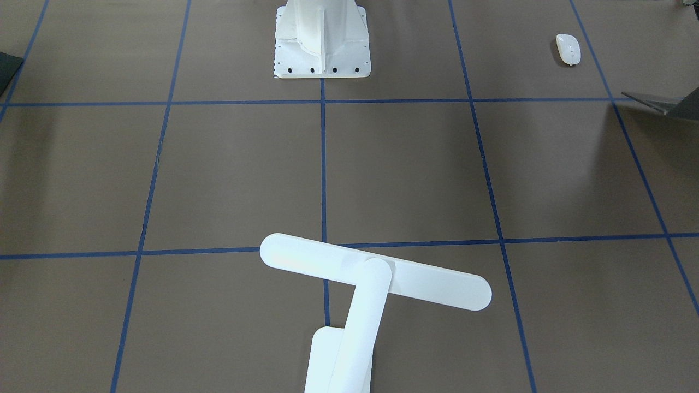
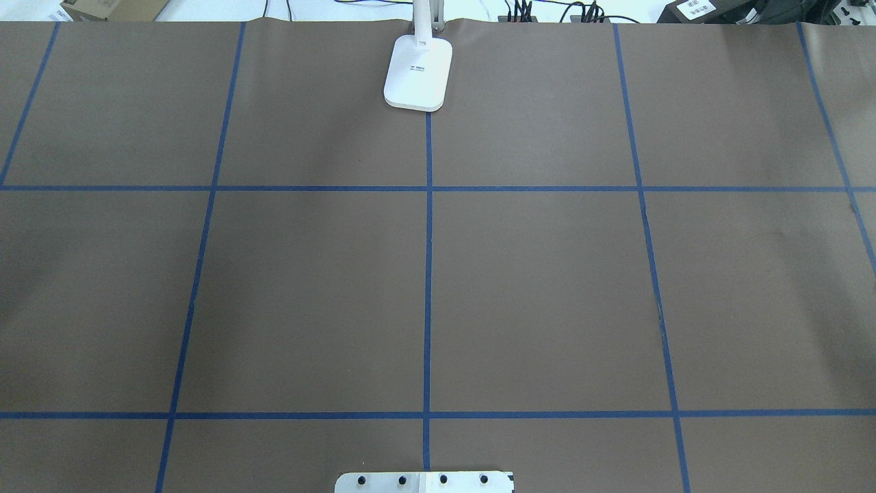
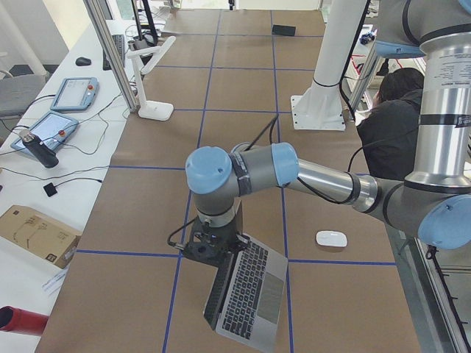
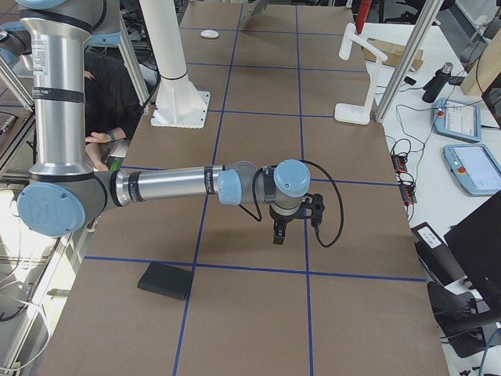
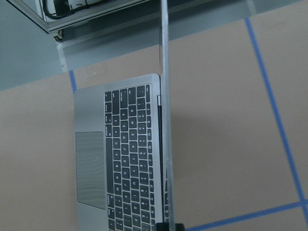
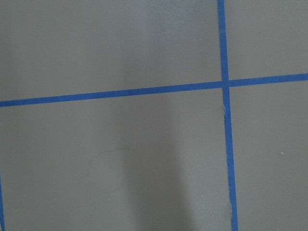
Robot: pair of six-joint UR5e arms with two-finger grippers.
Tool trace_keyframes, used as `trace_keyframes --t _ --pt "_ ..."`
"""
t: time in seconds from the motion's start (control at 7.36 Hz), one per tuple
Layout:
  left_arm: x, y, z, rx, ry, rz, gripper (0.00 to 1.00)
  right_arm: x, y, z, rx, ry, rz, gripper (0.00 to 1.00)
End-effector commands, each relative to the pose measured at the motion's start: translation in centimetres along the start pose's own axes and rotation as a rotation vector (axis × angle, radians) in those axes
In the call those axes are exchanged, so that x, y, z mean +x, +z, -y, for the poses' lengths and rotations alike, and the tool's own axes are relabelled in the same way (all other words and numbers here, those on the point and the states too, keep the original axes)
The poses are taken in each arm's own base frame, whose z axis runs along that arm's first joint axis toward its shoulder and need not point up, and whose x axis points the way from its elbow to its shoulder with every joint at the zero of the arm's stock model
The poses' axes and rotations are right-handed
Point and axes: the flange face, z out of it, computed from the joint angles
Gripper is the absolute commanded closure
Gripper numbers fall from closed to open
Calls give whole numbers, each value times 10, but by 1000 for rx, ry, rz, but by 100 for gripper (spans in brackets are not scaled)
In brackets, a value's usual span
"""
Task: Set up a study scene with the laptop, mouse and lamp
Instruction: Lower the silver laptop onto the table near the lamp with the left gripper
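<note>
Laptop (image 3: 246,298) open at the bottom centre of the left-end view. Base hanging clear of the brown tabletop (image 2: 547,287), black keys and trackpad facing up, lid raised steeply along the base's left side in that frame.

Left fingers (image 3: 219,254) right at the lid's top edge, reaching down from above. Clamped on it, nearly closed.

In the left wrist view, lid seen edge-on as a thin line down the middle of the frame. Keyboard to its left, a dark scrap at the bottom edge where the line ends.

Mouse (image 3: 331,238) to the right of the laptop in the left-end view, near but apart, flat on the tabletop. Upper right in the front view.

Lamp (image 1: 360,295) standing at the bottom centre of the front view, bar head stretched across a blue line, well apart from laptop and mouse.

Right fingers (image 4: 277,235) at the centre of the right-end view, pointing down at the tabletop, well apart from all three things. Spread wide open.

Black pad (image 4: 166,280) lower left in that same frame. White pedestal (image 1: 322,38) at the top centre of the front view. Person (image 3: 394,118) beside it, at the right of the left-end view.
</note>
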Motion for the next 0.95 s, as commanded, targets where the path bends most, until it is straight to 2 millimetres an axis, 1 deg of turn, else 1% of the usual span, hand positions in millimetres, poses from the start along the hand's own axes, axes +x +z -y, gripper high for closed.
trace_keyframes --t 0.0,0.14,0.27,0.41,0.54,0.68,0.82 --pt "109 -36 -98 -70 -26 -10 100 11 8 1 -15 17 -9 0" --pt "154 -44 -157 -68 -57 -10 100 8 7 2 -12 15 -9 0" --pt "193 -41 -223 -102 -79 4 100 0 8 6 -15 2 -7 0" --pt "218 -37 -281 -107 -94 20 100 -4 10 7 -20 -4 -7 0" --pt "232 -43 -319 -112 -115 17 100 -5 9 10 -21 8 -9 0" --pt "239 -36 -356 -114 -137 37 100 -5 10 9 -23 18 -8 0" --pt "242 -32 -382 -114 -178 46 100 -3 13 9 -29 29 -8 0"
